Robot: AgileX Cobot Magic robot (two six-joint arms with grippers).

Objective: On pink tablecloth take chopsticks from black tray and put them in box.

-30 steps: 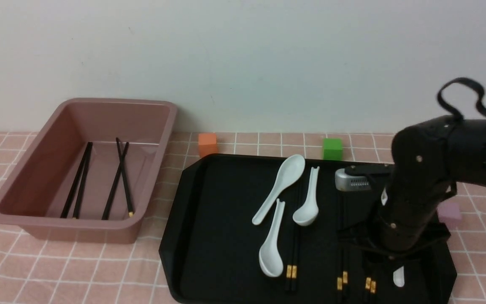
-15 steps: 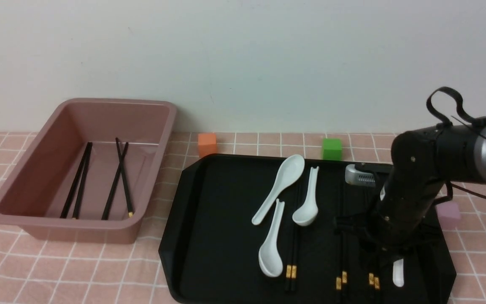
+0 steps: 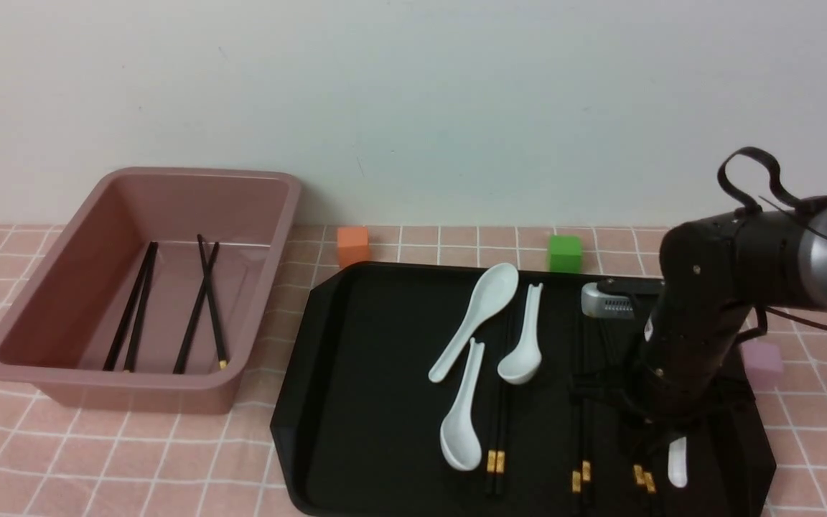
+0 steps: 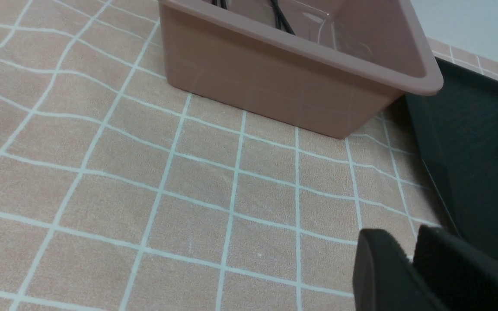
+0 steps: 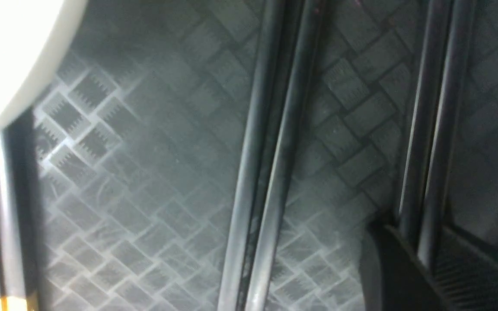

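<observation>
The black tray (image 3: pixel 370 345) lies on the pink tablecloth (image 3: pixel 133 459). Three pairs of chopsticks lie on it: one (image 3: pixel 497 431) under the spoons, one (image 3: pixel 581 431) in the middle, one (image 3: pixel 643 475) at the right. My right gripper (image 3: pixel 645 424) is down on the tray. In the right wrist view its jaws (image 5: pixel 422 246) are closed around the right pair (image 5: pixel 430 142), with the middle pair (image 5: pixel 270 172) beside it. The box (image 3: pixel 62 359) at the left holds two pairs (image 3: pixel 198 309). My left gripper (image 4: pixel 409 248) is part open and empty above the cloth, between the box (image 4: pixel 275 95) and the tray (image 4: pixel 469 172).
Three white spoons (image 3: pixel 474 323) lie in the tray's middle and another (image 3: pixel 678 463) sits by my right gripper. An orange cube (image 3: pixel 353 244), a green cube (image 3: pixel 565 253) and a pink cube (image 3: pixel 764 362) stand on the cloth around the tray. A wall runs behind.
My right arm has come down lower onto the tray and its wrist has swung. The gold ends of the right pair have shifted slightly right. The left arm has not visibly moved.
</observation>
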